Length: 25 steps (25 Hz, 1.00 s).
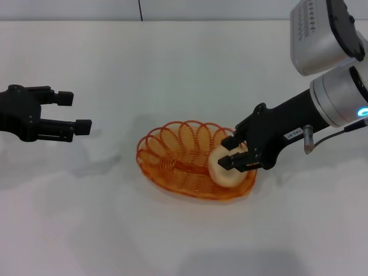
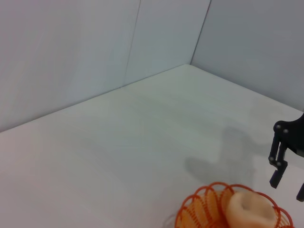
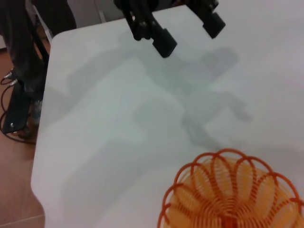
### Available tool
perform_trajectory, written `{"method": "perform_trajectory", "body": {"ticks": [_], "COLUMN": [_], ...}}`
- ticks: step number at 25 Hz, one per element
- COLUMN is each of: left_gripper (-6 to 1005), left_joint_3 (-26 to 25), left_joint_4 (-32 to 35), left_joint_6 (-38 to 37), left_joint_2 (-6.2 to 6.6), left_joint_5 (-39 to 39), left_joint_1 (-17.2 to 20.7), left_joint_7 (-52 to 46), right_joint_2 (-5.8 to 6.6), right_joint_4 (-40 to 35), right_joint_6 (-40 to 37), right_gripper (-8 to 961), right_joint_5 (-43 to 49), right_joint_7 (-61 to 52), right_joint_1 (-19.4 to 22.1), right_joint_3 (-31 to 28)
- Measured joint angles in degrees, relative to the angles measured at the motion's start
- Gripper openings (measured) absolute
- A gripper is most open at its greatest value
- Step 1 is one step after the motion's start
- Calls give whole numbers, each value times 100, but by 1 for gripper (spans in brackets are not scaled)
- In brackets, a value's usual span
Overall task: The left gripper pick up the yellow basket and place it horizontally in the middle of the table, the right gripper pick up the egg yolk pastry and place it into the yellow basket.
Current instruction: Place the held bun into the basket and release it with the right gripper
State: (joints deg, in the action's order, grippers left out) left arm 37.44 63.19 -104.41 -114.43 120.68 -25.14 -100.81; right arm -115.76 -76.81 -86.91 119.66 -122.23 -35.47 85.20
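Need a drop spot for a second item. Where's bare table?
Bare table behind the yellow basket, in front of it, and between it and the open left gripper. Crowded at the basket's right end: right gripper is just above the egg yolk pastry there.

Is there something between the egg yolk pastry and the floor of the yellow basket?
Nothing visible. The right gripper is just above the egg yolk pastry inside the right end of the yellow basket, whose floor shows only bare wire. The left gripper is open, well away to the left.
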Motion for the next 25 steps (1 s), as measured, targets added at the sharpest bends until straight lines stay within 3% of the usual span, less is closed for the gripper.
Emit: {"method": "perform_trajectory", "body": {"ticks": [2, 5, 13, 20, 25], "left_gripper": [892, 892, 892, 892, 892], "left_joint_3": [-3, -21, -35, -35, -29], "left_joint_4": [0, 0, -1, -19, -38], "left_joint_6": [0, 0, 0, -49, -139], "left_joint_2": [0, 0, 0, 0, 13], "left_joint_5": [0, -17, -30, -49, -229], "left_joint_1": [1, 12, 31, 111, 208], "left_joint_7": [0, 0, 17, 47, 144], "right_joint_2": [2, 12, 43, 65, 69], "right_joint_4": [-80, -248, -221, 177, 491], "right_joint_6": [54, 179, 27, -419, -645], "right_gripper": [279, 415, 713, 772, 794], "right_joint_5": [-4, -7, -406, -458, -454], "right_joint_7": [9, 12, 565, 1670, 2203], "right_joint_1": [52, 205, 802, 1386, 1589], "right_joint_3": [-24, -175, -1433, -2117, -2436]}}
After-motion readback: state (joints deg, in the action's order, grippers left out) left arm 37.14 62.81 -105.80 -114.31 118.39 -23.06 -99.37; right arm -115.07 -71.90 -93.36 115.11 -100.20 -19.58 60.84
